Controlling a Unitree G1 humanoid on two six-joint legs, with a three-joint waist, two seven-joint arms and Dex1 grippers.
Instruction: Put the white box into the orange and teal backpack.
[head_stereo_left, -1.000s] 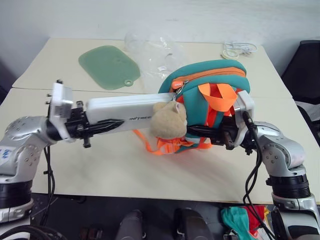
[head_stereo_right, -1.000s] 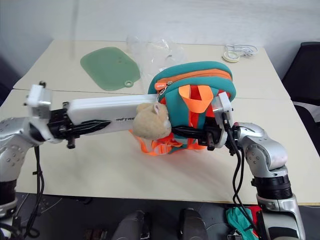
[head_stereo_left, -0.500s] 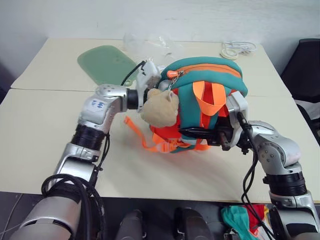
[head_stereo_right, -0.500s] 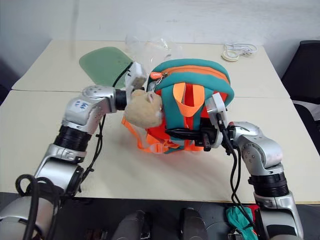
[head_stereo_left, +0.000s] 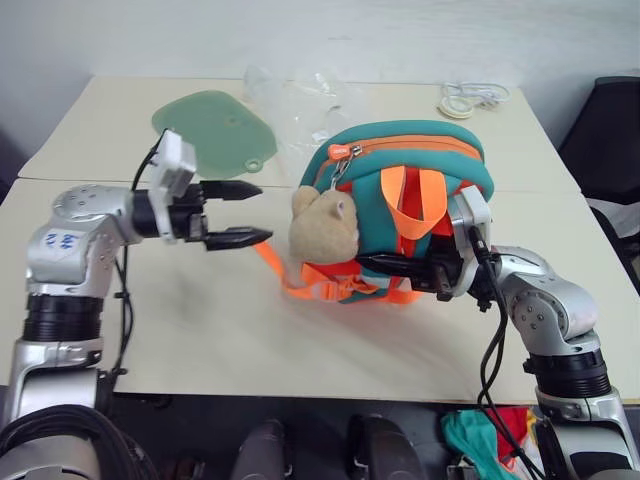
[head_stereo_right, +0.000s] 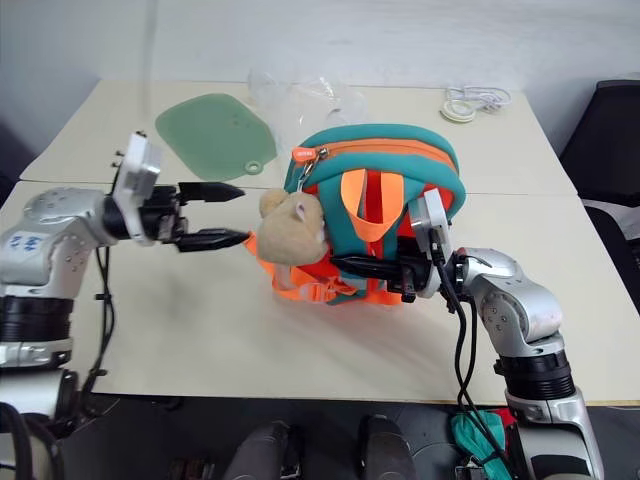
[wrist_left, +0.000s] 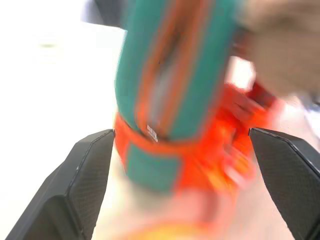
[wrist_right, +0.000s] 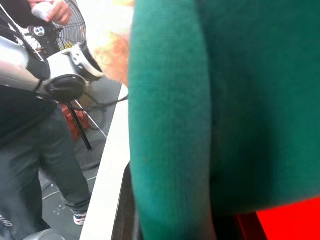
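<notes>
Now the left gripper (head_stereo_left: 237, 213) is hanging wide open and empty beside the backpack (head_stereo_left: 400, 210), which is standing on the table (head_stereo_left: 200, 320). The right gripper (head_stereo_left: 395, 265) is pinching its strap shut. The box is presumably inside; releasing could topple the pack.

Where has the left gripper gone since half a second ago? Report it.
Yes. The left gripper has pulled back leftward, away from the orange and teal backpack, open.

Left end effector (head_stereo_right: 228, 214) gapes empty beside the upright orange and teal backpack (head_stereo_right: 375, 215).
</notes>
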